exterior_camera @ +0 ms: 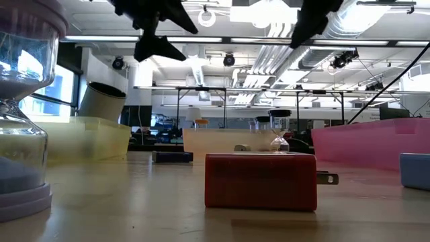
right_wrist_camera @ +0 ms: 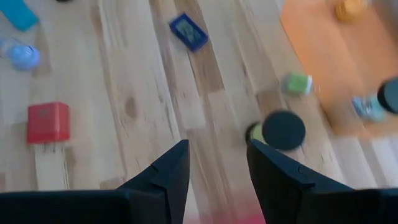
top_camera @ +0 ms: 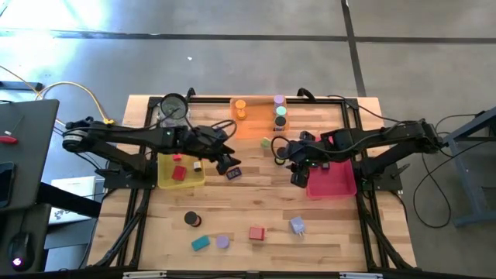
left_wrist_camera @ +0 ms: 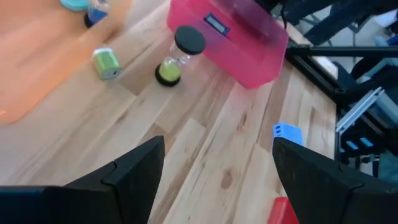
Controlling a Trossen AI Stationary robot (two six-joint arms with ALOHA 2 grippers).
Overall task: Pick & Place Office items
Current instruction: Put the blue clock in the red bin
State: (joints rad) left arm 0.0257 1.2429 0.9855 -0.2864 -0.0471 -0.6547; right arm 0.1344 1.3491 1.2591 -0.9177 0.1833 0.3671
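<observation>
My left gripper (top_camera: 229, 161) hangs open and empty above the table's middle, beside the yellow tray (top_camera: 186, 181); a dark-blue block (top_camera: 234, 173) lies just beyond its fingertips. My right gripper (top_camera: 295, 172) hangs open and empty at the pink tray's (top_camera: 335, 184) left edge. Between the grippers stand a small green cylinder (left_wrist_camera: 106, 63) and a black-topped little hourglass (left_wrist_camera: 178, 55). Near the front edge lie a black cylinder (top_camera: 191, 219), a teal block (top_camera: 201, 243), a lavender piece (top_camera: 222, 241), a red block (top_camera: 256, 232) and a pale-blue block (top_camera: 297, 225).
The orange tray (top_camera: 252, 128) at the far middle holds an orange cylinder (top_camera: 240, 108) and several small cylinders along its right side (top_camera: 280, 111). The yellow tray holds a red block (top_camera: 179, 173). The lavender piece is an hourglass. Bare wood lies between the trays and the front items.
</observation>
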